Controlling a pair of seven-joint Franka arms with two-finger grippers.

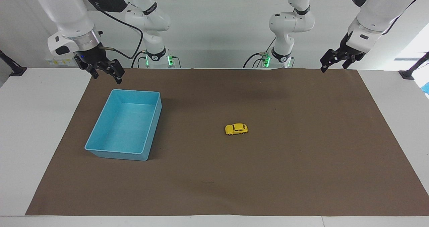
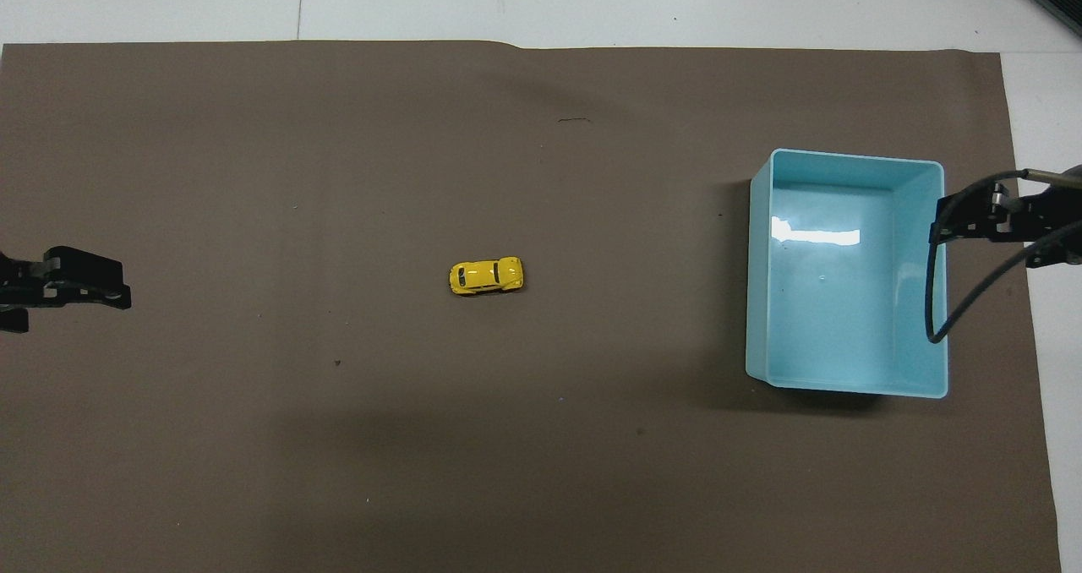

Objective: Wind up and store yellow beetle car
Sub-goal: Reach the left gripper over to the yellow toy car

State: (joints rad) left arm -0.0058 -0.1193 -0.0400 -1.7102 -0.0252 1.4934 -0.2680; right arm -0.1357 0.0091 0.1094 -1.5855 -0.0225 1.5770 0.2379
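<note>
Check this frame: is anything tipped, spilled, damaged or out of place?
Nothing stands out. The yellow beetle car sits upright on its wheels mid-mat, and the blue bin lies flat and empty toward the right arm's end.

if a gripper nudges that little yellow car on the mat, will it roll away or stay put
The yellow beetle car stands on its wheels on the flat brown mat, so a lengthwise nudge would probably send it rolling. Its small, rounded, glossy-looking body may slip from the fingers. It looks rigid and likely light.
</note>
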